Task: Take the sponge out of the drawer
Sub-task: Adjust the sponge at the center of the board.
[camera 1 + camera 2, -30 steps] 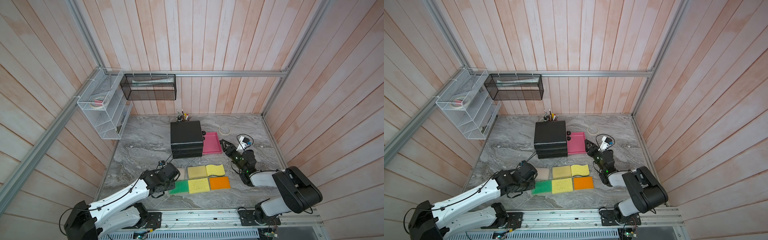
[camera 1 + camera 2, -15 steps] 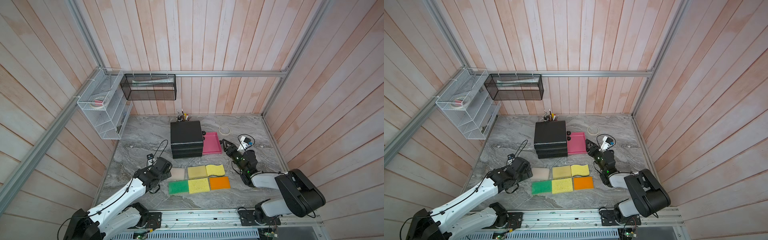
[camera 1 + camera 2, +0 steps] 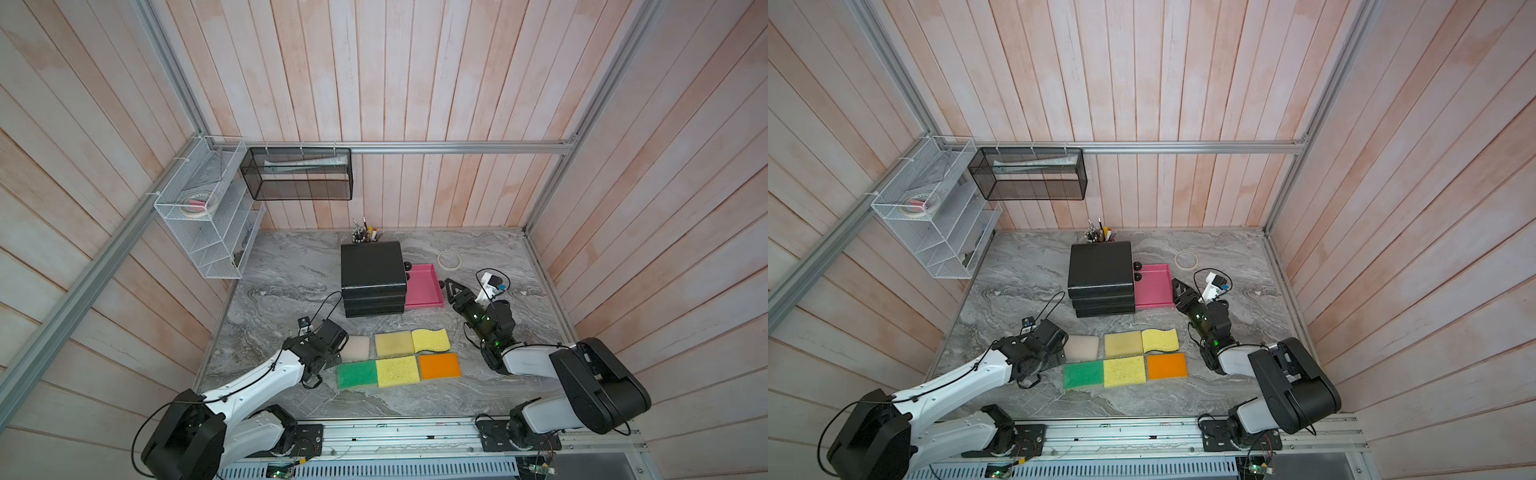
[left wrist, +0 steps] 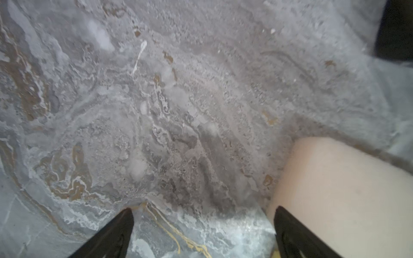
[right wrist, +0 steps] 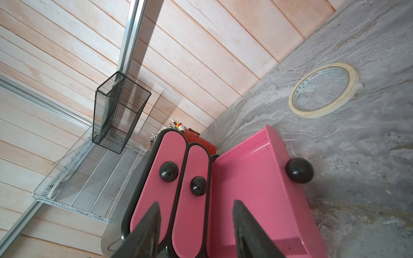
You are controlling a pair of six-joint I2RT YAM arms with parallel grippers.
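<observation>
Looks done, with the cream sponge (image 3: 358,347) on the marble tabletop (image 3: 286,291), outside the bare pink drawer (image 3: 422,286). Probably leaves only retreat: left gripper (image 4: 203,208) wide and empty beside it, right gripper (image 5: 196,202) half-parted, empty.

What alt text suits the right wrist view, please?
An open pink drawer, nothing visible inside, sticks out of a black cabinet beside two shut pink drawers. The right gripper hangs open before it; a tape roll lies on the table.
</observation>
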